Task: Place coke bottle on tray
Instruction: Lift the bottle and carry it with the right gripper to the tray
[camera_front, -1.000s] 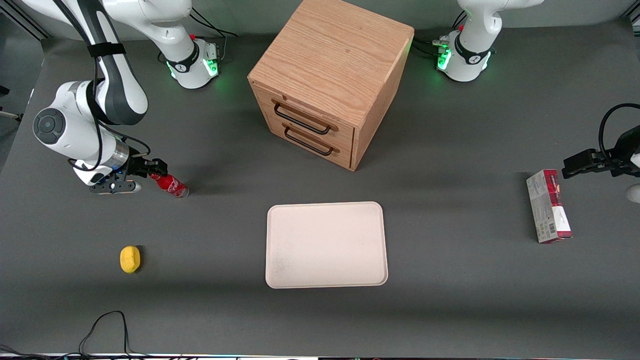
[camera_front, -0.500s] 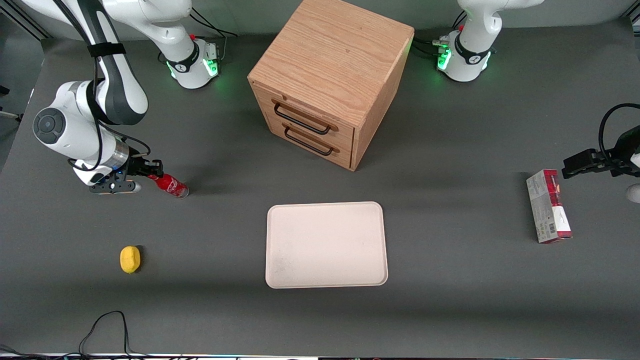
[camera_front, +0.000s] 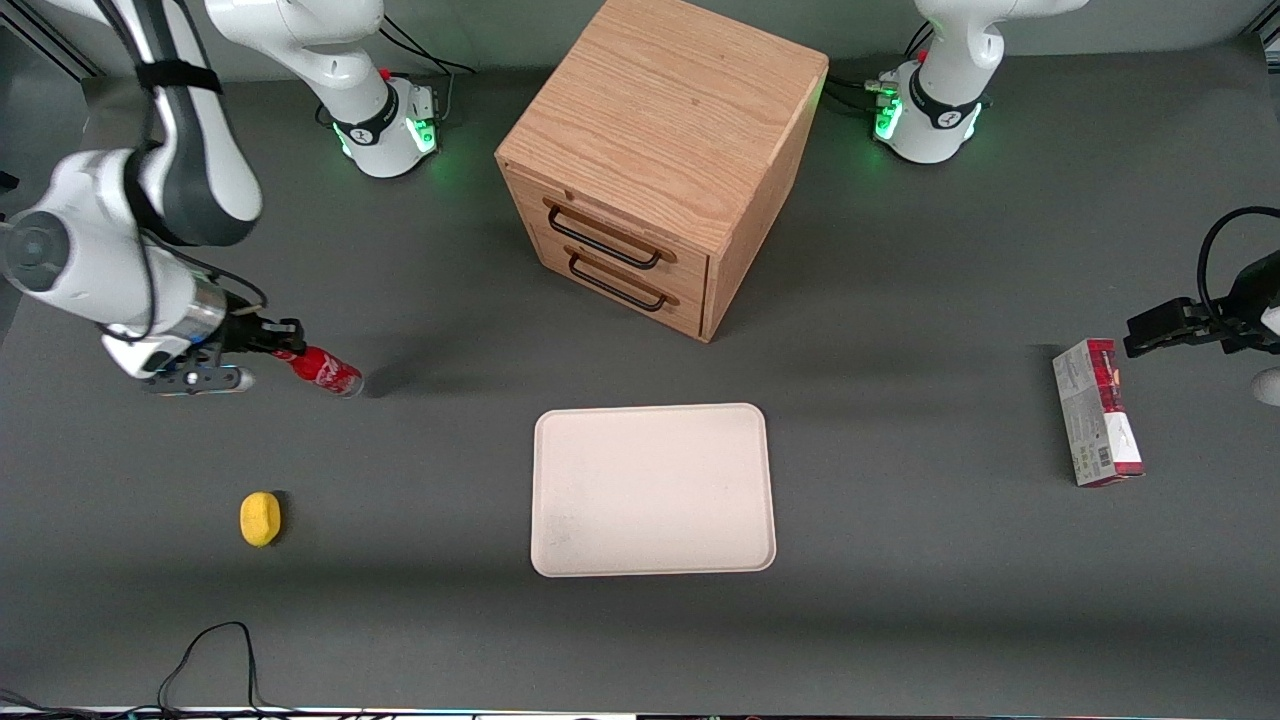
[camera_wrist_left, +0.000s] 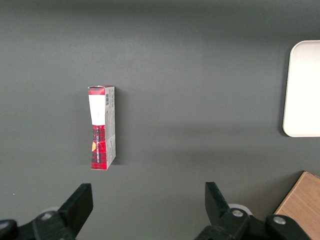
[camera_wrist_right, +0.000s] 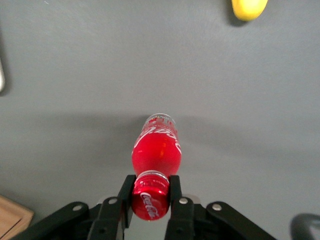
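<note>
The coke bottle (camera_front: 322, 372) is a small red bottle with a red cap and white script. My right gripper (camera_front: 280, 349) is shut on its cap and holds it nearly upright, lifted off the table, toward the working arm's end. In the right wrist view the black fingers (camera_wrist_right: 127, 192) clamp the red cap from both sides, and the bottle (camera_wrist_right: 156, 150) hangs over bare grey table. The cream-white tray (camera_front: 652, 488) lies flat in the middle of the table, nearer the front camera than the wooden cabinet, well apart from the bottle.
A wooden two-drawer cabinet (camera_front: 660, 160) stands at the table's middle, farther from the camera than the tray. A yellow lemon (camera_front: 260, 519) lies nearer the camera than the bottle. A red-and-grey carton box (camera_front: 1096, 412) lies toward the parked arm's end.
My gripper, shut on the bottle's cap, has risen, carrying the bottle off the table. Its shadow now lies apart from it.
</note>
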